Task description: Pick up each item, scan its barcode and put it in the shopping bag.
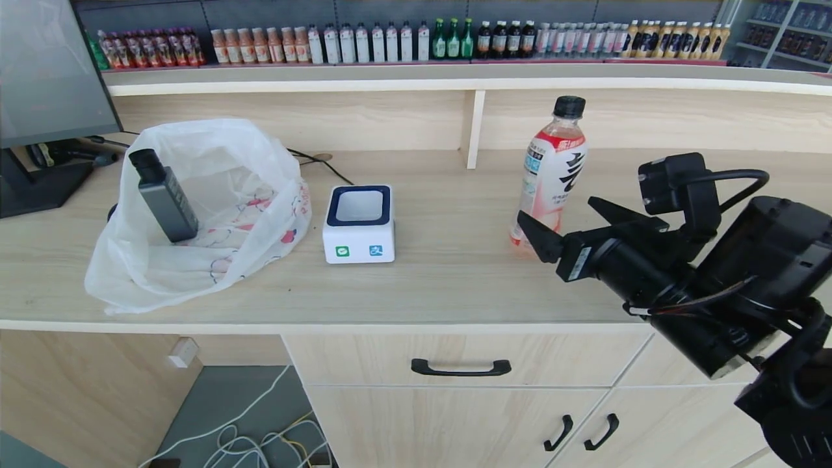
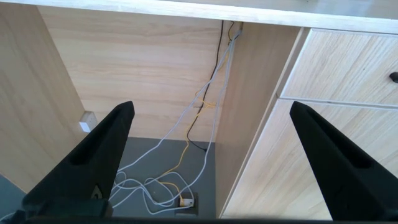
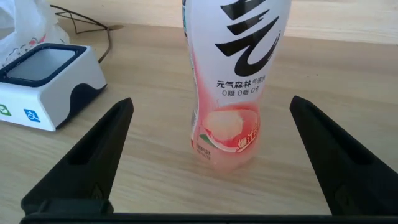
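Bottle (image 1: 552, 169) upright on the bench (image 1: 455, 286), right gripper (image 1: 554, 207) spread wide just in front of it.
Frames the pink-labelled, black-capped bottle between both open fingers without touching it. Farther toward the robot's left, apart from the bottle: white scanner (image 1: 359, 224) with a dark-rimmed window on top. Beyond that, translucent shopping bag (image 1: 260, 169) slumped open on the bench, with a grey black-capped item (image 1: 162, 195) leaning inside. Left gripper (image 2: 211, 106) also spread wide and holding nothing, below the bench edge, facing the recess with loose cables (image 2: 155, 183) on the floor.
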Robot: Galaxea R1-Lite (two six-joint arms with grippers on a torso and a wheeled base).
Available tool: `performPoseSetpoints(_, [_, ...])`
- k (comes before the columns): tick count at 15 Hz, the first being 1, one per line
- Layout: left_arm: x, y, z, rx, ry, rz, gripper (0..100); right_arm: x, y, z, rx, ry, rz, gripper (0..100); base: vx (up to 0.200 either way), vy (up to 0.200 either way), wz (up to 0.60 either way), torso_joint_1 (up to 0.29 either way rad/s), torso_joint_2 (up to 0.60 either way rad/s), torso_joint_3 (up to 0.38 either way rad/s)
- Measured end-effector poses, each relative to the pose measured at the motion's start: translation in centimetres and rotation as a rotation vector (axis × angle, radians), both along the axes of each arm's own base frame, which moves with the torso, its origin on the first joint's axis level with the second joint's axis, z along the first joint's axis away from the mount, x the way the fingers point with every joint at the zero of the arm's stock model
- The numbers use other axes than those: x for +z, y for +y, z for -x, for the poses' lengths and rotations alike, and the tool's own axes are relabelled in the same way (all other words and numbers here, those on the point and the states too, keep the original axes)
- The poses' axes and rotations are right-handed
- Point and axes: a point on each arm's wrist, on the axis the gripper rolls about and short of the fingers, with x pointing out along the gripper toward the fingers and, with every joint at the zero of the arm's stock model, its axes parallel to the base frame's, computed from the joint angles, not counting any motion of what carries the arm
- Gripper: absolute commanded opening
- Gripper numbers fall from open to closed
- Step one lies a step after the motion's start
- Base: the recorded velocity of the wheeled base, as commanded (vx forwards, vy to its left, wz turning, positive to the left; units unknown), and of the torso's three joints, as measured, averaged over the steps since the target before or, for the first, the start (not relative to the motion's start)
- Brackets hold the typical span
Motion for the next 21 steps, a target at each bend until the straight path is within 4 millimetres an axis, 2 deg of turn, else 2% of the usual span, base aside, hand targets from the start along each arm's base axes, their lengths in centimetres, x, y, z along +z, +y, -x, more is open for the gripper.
performPoseSetpoints(2, [0.0,0.0,0.0,-0.001,-0.001,0.0,100,0.3,-0.7,-0.9,0.009,0.011,0.016,100,0.0,0.0,0.0,0.0,0.0,0.0])
performPoseSetpoints(7, [0.0,0.0,0.0,0.0,0.0,0.0,100,1.0,-1.0,-3.2,0.013,-0.017,0.009,100,0.0,0.0,0.0,0.0,0.0,0.0])
performPoseSetpoints(17, [0.0,0.0,0.0,0.0,0.0,0.0,100,0.3,0.4,-6.7,0.026,-0.027,0.012,100,0.0,0.0,0.0,0.0,0.0,0.0])
performPoseSetpoints(21, [0.0,0.0,0.0,0.0,0.0,0.0,100,-0.3,0.7,-7.3,0.025,-0.018,0.016,100,0.0,0.0,0.0,0.0,0.0,0.0])
